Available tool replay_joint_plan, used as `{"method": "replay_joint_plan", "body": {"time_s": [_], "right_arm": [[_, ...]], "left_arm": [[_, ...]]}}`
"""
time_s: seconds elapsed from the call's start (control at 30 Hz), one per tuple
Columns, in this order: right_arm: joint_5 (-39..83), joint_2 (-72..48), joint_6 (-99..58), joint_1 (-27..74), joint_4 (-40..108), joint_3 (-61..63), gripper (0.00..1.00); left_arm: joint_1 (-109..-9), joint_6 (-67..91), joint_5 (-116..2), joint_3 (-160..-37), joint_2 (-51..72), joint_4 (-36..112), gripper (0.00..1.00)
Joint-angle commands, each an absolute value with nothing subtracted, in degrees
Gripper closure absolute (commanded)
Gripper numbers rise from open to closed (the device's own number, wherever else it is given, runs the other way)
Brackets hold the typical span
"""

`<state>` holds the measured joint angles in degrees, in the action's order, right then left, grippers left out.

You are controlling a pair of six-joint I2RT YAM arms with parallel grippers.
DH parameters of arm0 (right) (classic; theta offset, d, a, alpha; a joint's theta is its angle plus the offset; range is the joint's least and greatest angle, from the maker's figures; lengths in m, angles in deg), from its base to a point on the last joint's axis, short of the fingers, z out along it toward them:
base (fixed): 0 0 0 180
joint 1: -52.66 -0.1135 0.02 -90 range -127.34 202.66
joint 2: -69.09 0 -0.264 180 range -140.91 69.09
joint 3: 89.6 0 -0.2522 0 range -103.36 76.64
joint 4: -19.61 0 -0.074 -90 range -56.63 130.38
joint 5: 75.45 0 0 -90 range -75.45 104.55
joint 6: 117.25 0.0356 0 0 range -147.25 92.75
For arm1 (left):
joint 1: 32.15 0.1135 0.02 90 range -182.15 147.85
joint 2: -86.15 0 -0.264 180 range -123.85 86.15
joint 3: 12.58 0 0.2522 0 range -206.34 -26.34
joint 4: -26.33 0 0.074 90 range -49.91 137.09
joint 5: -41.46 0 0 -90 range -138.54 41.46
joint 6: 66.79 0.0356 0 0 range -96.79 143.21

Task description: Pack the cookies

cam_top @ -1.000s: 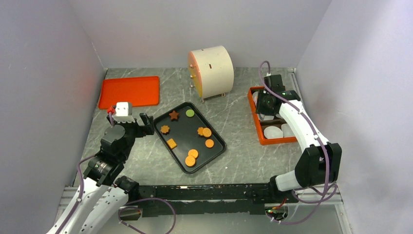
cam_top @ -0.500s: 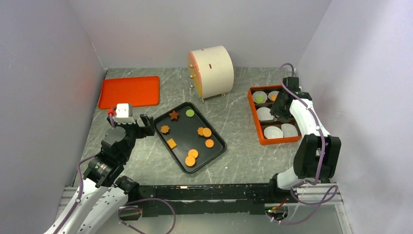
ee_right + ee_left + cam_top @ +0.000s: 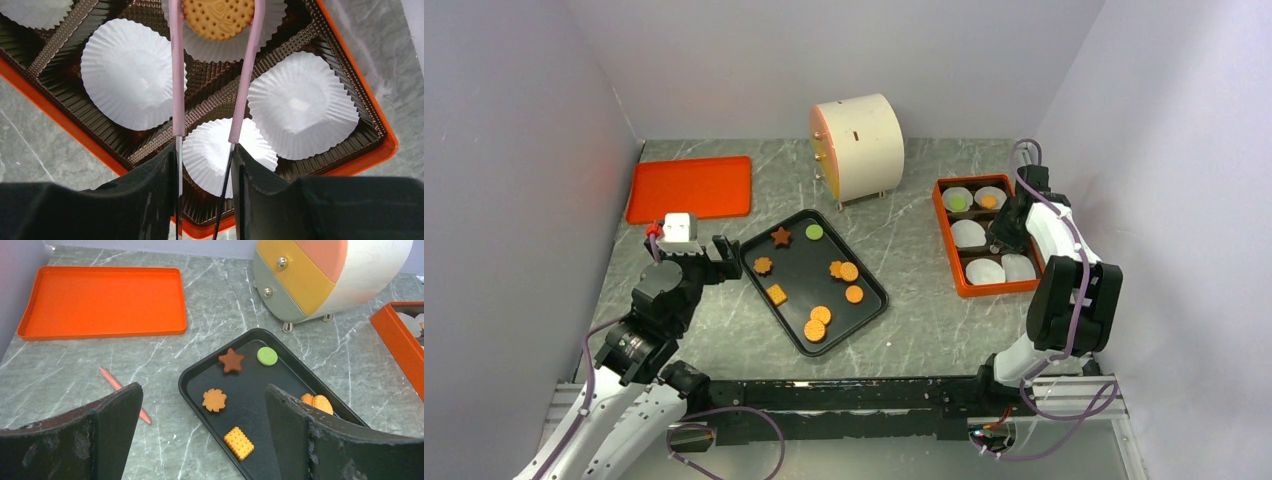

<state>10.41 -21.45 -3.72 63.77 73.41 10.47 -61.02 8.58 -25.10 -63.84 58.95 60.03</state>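
Observation:
Cookies lie on a black tray point(image 3: 872, 306): a brown star point(image 3: 231, 360), a green round point(image 3: 267, 356), a brown flower point(image 3: 214, 400), an orange square point(image 3: 239, 442) and several orange rounds point(image 3: 849, 271). My left gripper point(image 3: 202, 425) hangs open over the tray's left edge, holding nothing. My right gripper point(image 3: 206, 152) is shut on pink-tipped tongs point(image 3: 176, 75) above the orange box point(image 3: 951, 255). Between the tong tips an orange round cookie point(image 3: 218, 17) sits over a white paper liner. Whether the tips still pinch it, I cannot tell. A green cookie point(image 3: 957, 202) rests in the far left liner.
An orange lid-like tray point(image 3: 690, 187) lies at the back left. A cream round cabinet with small drawers point(image 3: 857, 147) stands at the back middle. A thin red stick point(image 3: 125, 395) lies on the table left of the black tray. Grey walls close in both sides.
My right arm has swung back to the right, uncovering the orange box; the orange cookie now shows in the far right liner. The left arm has stayed put.

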Motion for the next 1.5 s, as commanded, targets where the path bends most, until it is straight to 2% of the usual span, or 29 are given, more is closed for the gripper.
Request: {"method": "replay_joint_plan", "body": {"time_s": [0.0, 0.6, 0.83, 1.07, 1.47], "right_arm": [[11.7, -21.7, -3.8, 63.8, 71.5, 9.1, 0.7], [11.2, -19.3, -4.9, 63.8, 72.1, 9.6, 0.48], [10.3, -15.6, -5.2, 63.6, 71.7, 10.4, 0.49], [8.9, -11.7, -6.4, 60.4, 72.5, 9.2, 0.57], [9.2, -11.4, -11.5, 42.2, 74.9, 4.8, 0.63]], "left_arm": [[-61.2, 10.0, -24.6, -63.6, 59.2, 58.0, 0.04], [-61.2, 10.2, -25.6, -63.6, 59.3, 57.9, 0.04], [-61.2, 10.0, -25.6, -63.8, 59.3, 58.2, 0.04], [-61.2, 9.9, -25.8, -63.9, 58.8, 58.3, 0.04], [-60.2, 9.9, -25.3, -64.3, 57.7, 58.7, 0.04]]}}
